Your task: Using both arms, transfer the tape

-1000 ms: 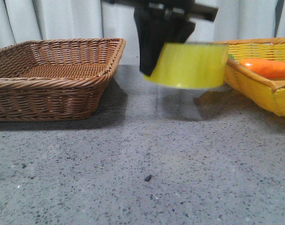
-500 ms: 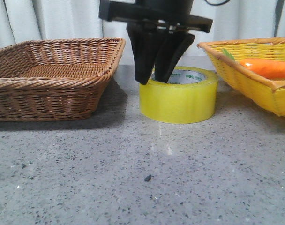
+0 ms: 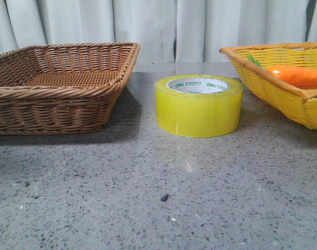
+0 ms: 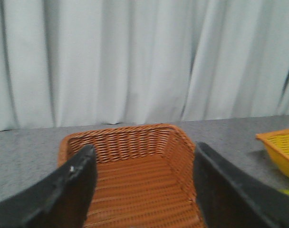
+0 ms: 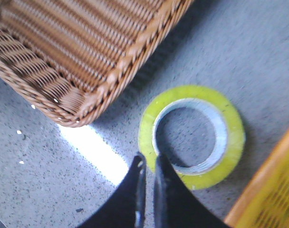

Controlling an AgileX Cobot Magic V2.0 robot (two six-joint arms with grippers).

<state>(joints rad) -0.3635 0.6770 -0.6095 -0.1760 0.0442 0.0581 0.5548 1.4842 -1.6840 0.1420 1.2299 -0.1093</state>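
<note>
Apparently midway, the squat yellow-green tape roll (image 3: 198, 105) sat flat on the grey speckled table (image 3: 158, 192), between the brown wicker basket (image 3: 59, 83) and the yellow wicker basket (image 3: 283, 86). The right gripper (image 5: 148, 164) hovered above it, jaws nearly closed and empty. The left gripper (image 4: 142, 183), jaws spread wide and empty, hung low in front of the brown basket, its pickup judged not yet done.

Front view sits low; right wrist looks down; both share the tape (image 3: 198, 105)

Speckled grey table (image 3: 148, 208) carries brown basket (image 3: 59, 86), tape (image 3: 198, 105), yellow basket (image 3: 283, 88).
</note>
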